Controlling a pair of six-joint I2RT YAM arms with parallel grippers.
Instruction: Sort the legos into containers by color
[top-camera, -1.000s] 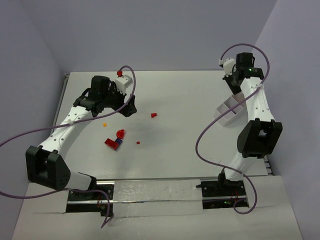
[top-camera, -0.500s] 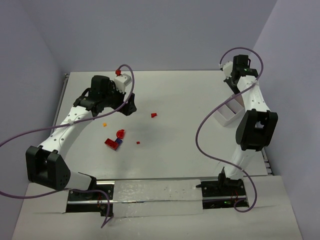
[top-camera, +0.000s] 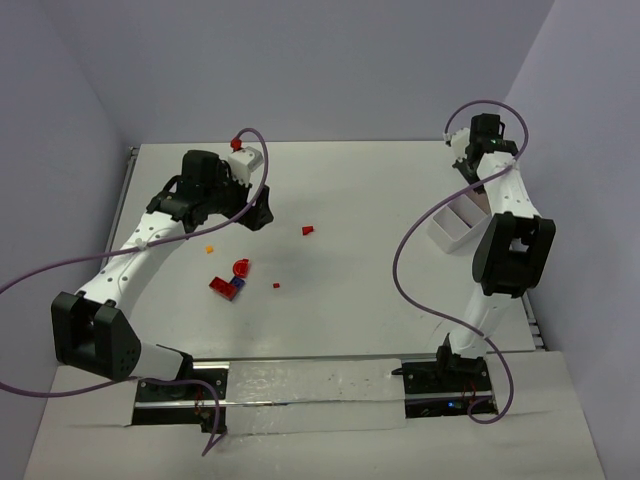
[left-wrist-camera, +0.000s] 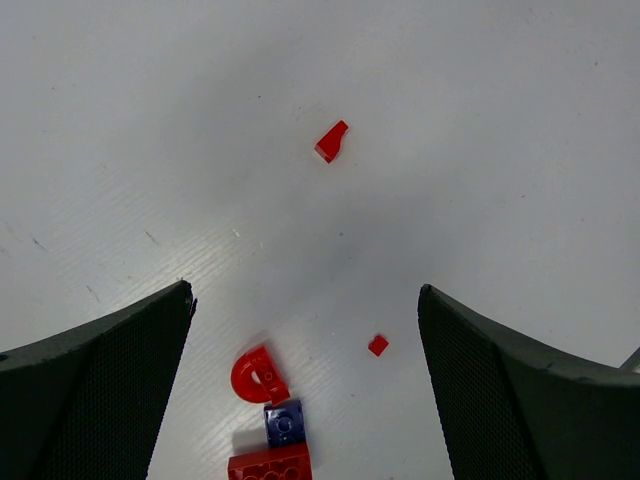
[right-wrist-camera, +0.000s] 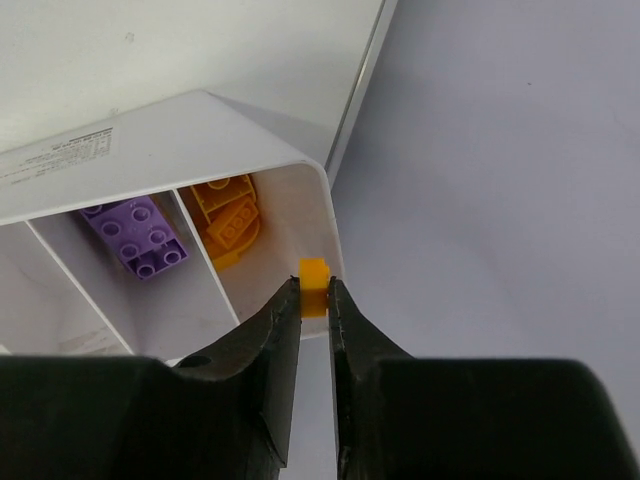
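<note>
My right gripper (right-wrist-camera: 314, 288) is shut on a small orange lego (right-wrist-camera: 313, 270), held over the right-hand rim of the white divided container (right-wrist-camera: 250, 112). Its end compartment holds orange pieces (right-wrist-camera: 228, 215); the one beside it holds a purple brick (right-wrist-camera: 146, 235). In the top view the container (top-camera: 452, 228) sits at the right under the right wrist (top-camera: 487, 135). My left gripper (left-wrist-camera: 305, 295) is open and empty above a red arch (left-wrist-camera: 258, 375), a dark blue brick (left-wrist-camera: 284, 422), a red brick (left-wrist-camera: 268, 465), a tiny red piece (left-wrist-camera: 378, 345) and a red wedge (left-wrist-camera: 331, 141).
A tiny orange piece (top-camera: 210, 250) lies left of the red cluster (top-camera: 230, 280). The table's right edge (right-wrist-camera: 362, 90) runs just beyond the container, with the purple wall behind it. Purple cables loop off both arms.
The right arm has moved down and slightly to the right, bringing its wrist over the far end of the container. The left arm and the loose pieces have not moved.
</note>
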